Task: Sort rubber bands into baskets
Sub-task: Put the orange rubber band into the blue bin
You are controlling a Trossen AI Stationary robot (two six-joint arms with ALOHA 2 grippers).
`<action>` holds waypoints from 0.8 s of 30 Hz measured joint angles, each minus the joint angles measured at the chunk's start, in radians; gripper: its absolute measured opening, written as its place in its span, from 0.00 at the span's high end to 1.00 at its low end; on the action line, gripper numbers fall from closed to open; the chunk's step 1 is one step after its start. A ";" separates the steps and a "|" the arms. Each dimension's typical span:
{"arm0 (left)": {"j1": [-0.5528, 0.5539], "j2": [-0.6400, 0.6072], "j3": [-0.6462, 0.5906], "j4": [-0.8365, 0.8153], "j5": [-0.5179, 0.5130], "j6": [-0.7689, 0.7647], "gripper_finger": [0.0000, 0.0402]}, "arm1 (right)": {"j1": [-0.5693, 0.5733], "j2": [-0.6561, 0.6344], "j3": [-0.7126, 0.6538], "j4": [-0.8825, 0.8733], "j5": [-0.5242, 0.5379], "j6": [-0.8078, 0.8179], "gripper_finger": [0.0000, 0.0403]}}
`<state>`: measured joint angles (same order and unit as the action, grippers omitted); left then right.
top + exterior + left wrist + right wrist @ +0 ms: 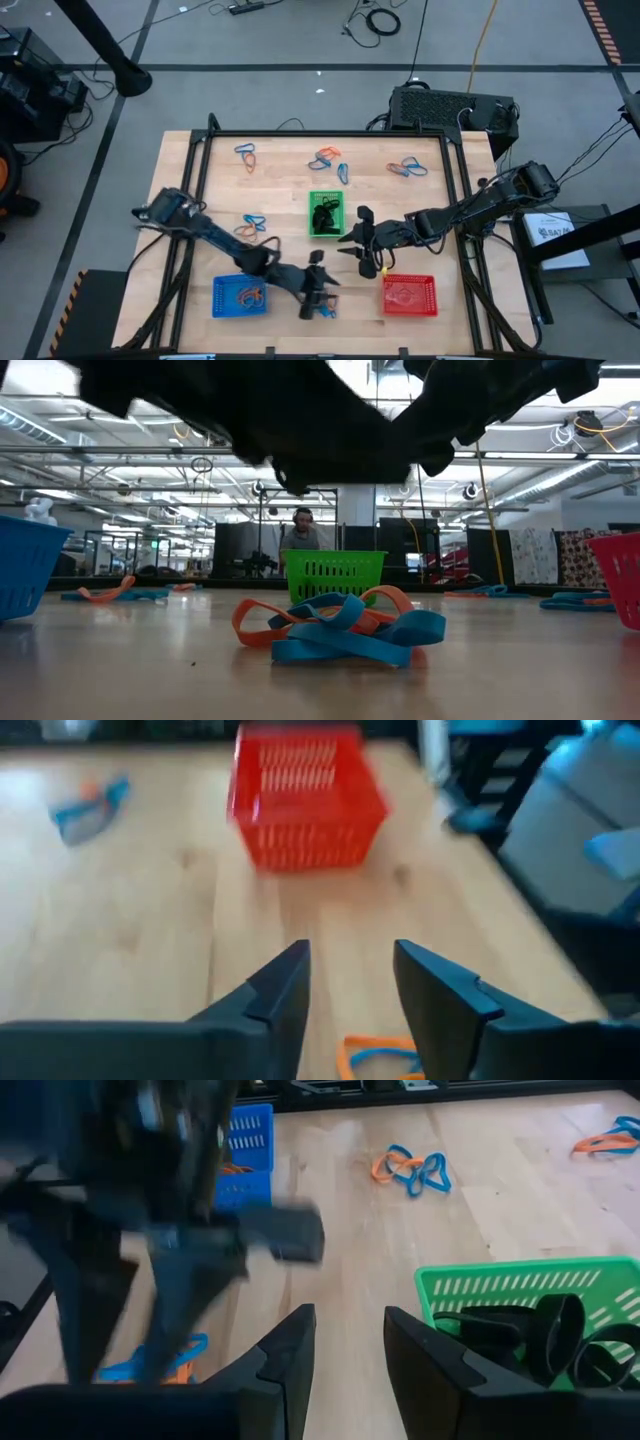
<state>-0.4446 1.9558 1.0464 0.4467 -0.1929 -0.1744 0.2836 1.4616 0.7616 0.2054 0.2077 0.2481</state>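
My left gripper (318,300) (350,995) stands open low over the table's near edge, between the blue basket (240,296) and the red basket (408,295) (305,805). An orange and blue clump of rubber bands (378,1055) (340,625) lies on the wood just below its fingers; I see no touch. My right gripper (358,250) (345,1350) hangs open with nothing between its fingers, beside the green basket (325,213) (520,1295), which holds black bands (545,1335). The blue basket holds orange and blue bands.
More orange and blue band clumps lie on the wood at the far left (245,152), far middle (326,160), far right (408,168) and left of the green basket (252,225). A black metal frame (205,150) borders the table. A person stands in the room behind (303,530).
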 joint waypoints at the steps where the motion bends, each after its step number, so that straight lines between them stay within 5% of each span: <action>1: 0.010 0.019 0.036 -0.063 0.012 -0.013 0.59 | 0.000 0.000 0.000 0.000 0.000 0.000 0.72; 7: 0.045 0.108 0.232 -0.386 0.062 -0.027 0.57 | 0.000 0.000 0.000 -0.009 0.000 -0.004 0.72; 24: 0.060 0.152 0.265 -0.484 0.157 -0.028 0.57 | 0.000 0.000 0.000 -0.030 0.000 0.002 0.72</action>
<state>-0.3845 2.1078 1.3109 -0.0374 -0.0357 -0.2024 0.2836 1.4616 0.7612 0.1753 0.2079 0.2497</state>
